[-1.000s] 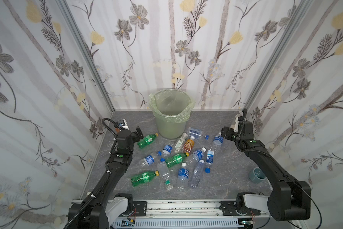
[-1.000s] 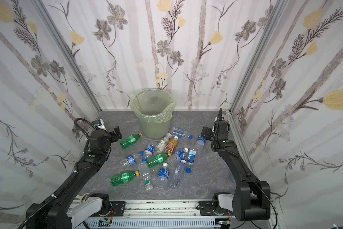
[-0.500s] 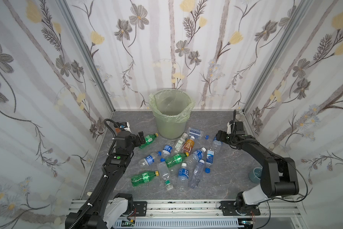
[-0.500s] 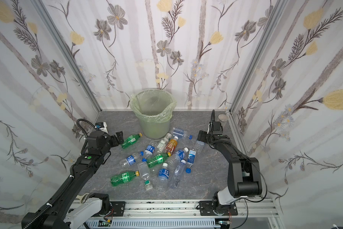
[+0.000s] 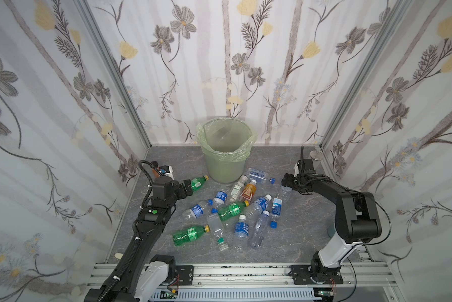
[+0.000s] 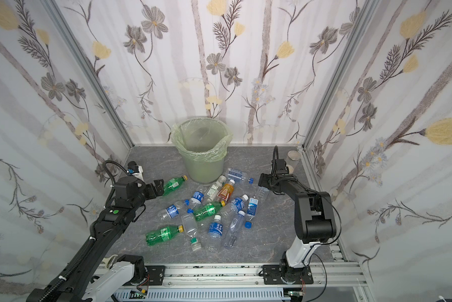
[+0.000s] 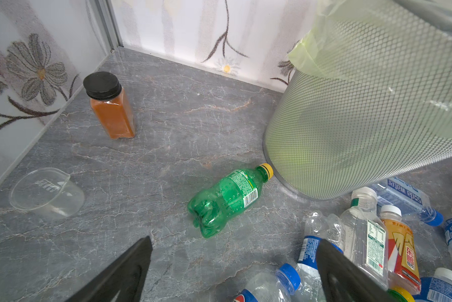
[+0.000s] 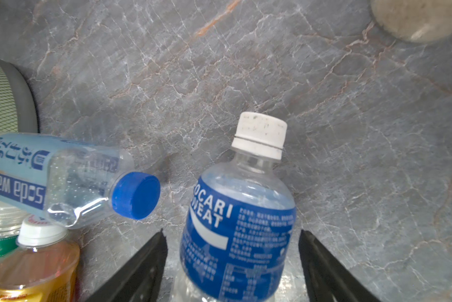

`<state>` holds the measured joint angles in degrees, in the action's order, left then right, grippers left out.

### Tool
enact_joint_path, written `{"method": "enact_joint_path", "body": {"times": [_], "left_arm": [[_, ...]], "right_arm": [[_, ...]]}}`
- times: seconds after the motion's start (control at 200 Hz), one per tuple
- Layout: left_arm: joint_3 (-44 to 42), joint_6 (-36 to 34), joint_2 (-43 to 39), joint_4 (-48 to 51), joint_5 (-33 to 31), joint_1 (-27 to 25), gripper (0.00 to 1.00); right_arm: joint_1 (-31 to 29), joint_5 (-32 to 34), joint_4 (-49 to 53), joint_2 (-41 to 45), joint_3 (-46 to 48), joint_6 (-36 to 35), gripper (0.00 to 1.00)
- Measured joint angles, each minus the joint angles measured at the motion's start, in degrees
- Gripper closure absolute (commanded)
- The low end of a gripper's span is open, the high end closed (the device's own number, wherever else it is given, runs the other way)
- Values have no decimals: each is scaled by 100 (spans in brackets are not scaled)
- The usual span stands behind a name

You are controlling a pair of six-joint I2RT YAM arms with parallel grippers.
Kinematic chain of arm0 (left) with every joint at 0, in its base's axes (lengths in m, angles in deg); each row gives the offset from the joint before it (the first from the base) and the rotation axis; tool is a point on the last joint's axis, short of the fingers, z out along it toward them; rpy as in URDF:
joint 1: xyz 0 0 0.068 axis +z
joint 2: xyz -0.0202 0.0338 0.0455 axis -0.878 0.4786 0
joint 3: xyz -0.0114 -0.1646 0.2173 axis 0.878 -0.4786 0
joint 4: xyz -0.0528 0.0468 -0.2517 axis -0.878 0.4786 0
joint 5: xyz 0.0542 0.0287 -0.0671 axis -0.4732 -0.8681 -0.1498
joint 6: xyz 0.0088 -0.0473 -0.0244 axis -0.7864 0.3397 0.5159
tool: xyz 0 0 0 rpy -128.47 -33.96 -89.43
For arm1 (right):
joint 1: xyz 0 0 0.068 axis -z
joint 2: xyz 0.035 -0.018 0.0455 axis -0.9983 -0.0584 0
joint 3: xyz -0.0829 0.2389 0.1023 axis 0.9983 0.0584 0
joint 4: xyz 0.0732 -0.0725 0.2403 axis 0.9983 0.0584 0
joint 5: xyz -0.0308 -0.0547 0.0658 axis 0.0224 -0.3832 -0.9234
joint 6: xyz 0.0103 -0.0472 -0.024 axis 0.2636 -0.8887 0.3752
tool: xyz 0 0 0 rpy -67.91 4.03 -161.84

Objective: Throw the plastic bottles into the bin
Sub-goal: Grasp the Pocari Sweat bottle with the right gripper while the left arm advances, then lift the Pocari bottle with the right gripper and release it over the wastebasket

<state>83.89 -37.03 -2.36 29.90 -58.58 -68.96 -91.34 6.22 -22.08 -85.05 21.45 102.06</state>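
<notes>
Right wrist — Pocari Sweat bottle (image 8: 238,230)

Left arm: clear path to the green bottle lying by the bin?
Probably yes. The green bottle lies on its side on bare table, right ahead of the left arm's wide-open jaws, with nothing between them. Its cap ends near the bin, so the far side looks tight.
</notes>
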Motion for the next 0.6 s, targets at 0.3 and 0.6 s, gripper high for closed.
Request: {"method": "enact_joint_path", "body": {"times": [0.3,0.6], "left_arm": [[0,15,-98,96,116,0,0],[0,20,-114,210,170,0,0]], "right_arm": [[-109,35,125,-197,-7,20,28],[-136,107,101,-256,-9,20,39]]}}
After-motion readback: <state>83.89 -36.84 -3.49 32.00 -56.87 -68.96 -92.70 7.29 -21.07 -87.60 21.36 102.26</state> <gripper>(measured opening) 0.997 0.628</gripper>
